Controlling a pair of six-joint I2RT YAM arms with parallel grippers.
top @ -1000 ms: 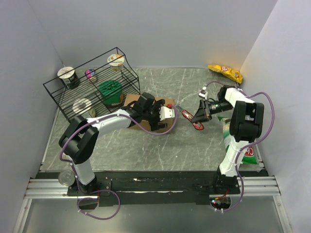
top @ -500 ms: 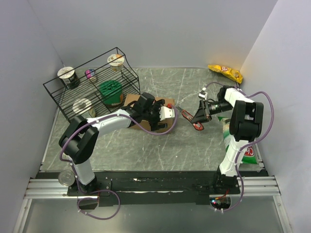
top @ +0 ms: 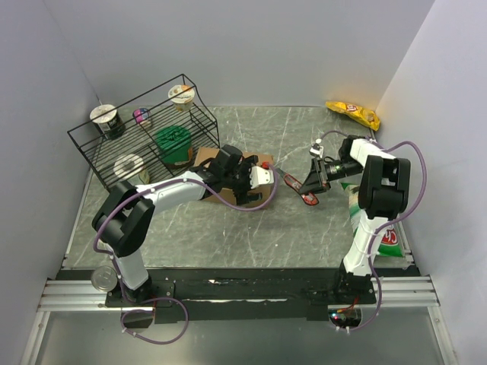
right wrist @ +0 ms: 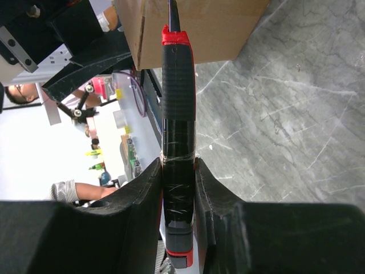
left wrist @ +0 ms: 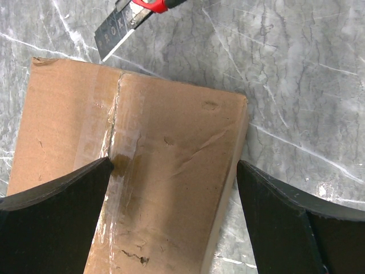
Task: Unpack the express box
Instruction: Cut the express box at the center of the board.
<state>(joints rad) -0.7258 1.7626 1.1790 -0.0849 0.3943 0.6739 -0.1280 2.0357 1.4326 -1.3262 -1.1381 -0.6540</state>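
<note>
The express box (top: 264, 176) is a brown carton lying mid-table, mostly hidden under my left arm. In the left wrist view its taped top (left wrist: 165, 165) takes up the left and centre, seam shut. My left gripper (top: 247, 184) hangs just above it, open (left wrist: 174, 165), one finger over the seam, the other past the box's right edge. My right gripper (top: 312, 185) is shut (right wrist: 178, 165) on a red and black utility knife (right wrist: 178, 108). The knife (top: 293, 182) points left, its blade tip at the box's end (right wrist: 188, 25). The blade (left wrist: 121, 24) shows just beyond the box's far edge.
A black wire rack (top: 199, 115) stands at the back left with cups and a green tub (top: 173, 143). A yellow snack bag (top: 352, 114) lies at the back right. A green bag (top: 388, 237) lies beside the right arm. A tin can (top: 103, 278) sits near left.
My right gripper has moved the knife slightly left, bringing the blade closer to the box's end. The left arm and the box have not moved.
</note>
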